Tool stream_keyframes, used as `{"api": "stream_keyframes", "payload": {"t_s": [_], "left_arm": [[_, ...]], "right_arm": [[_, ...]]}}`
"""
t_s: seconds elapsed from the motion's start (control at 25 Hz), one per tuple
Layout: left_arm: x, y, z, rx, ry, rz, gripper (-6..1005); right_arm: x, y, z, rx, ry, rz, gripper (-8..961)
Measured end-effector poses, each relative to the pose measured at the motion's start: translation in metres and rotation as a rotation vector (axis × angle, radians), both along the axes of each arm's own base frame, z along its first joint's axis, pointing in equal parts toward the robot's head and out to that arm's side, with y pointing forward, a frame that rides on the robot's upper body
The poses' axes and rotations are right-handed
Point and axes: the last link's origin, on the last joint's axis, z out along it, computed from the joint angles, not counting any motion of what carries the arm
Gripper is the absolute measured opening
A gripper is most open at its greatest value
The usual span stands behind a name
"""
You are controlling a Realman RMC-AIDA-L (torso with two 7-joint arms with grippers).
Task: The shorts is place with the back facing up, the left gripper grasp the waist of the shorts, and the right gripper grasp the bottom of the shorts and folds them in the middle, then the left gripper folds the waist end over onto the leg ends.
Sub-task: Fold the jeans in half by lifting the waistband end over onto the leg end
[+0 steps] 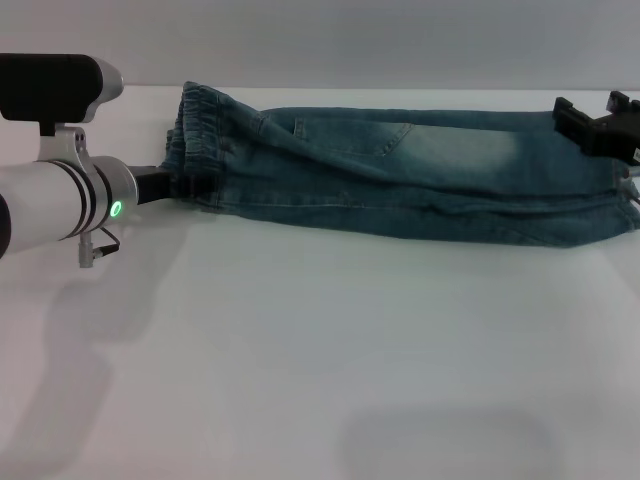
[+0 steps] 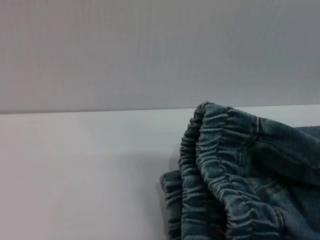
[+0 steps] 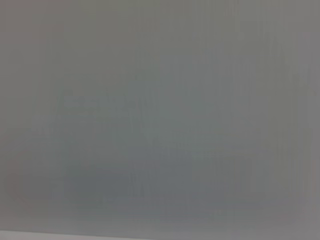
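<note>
The white desk (image 1: 300, 360) carries the faded blue-green denim shorts (image 1: 420, 170), folded lengthwise at its far edge. The left pincer (image 1: 178, 186) is clamped on the ruffled elastic waist (image 2: 215, 170). The right pincer (image 1: 598, 122) stands apart above the leg hems (image 1: 625, 205).

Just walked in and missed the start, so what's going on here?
A two-armed robot is folding denim shorts on a white table. They already lie doubled lengthwise. The left end effector is at the ruffled waist; the right end effector hangs over the leg ends.
</note>
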Motion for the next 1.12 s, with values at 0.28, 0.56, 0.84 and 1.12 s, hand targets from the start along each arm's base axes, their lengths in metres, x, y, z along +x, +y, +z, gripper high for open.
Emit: {"api": "stream_keyframes", "payload": {"t_s": [0.28, 0.56, 0.84, 1.12], "left_arm": [[0.001, 0.001, -0.001, 0.006, -0.006, -0.006, 767], [0.002, 0.000, -0.007, 0.017, 0.006, -0.045, 715], [0.003, -0.002, -0.010, 0.014, 0.007, -0.056, 463], [0.008, -0.002, -0.009, 0.009, -0.002, -0.057, 264]], "right_arm": [[0.001, 0.001, 0.001, 0.002, -0.001, -0.001, 637], [0.001, 0.000, 0.004, 0.004, 0.003, 0.001, 628], [0.002, 0.000, 0.004, 0.005, 0.003, -0.001, 620], [0.002, -0.001, 0.003, -0.004, 0.006, 0.000, 611]]}}
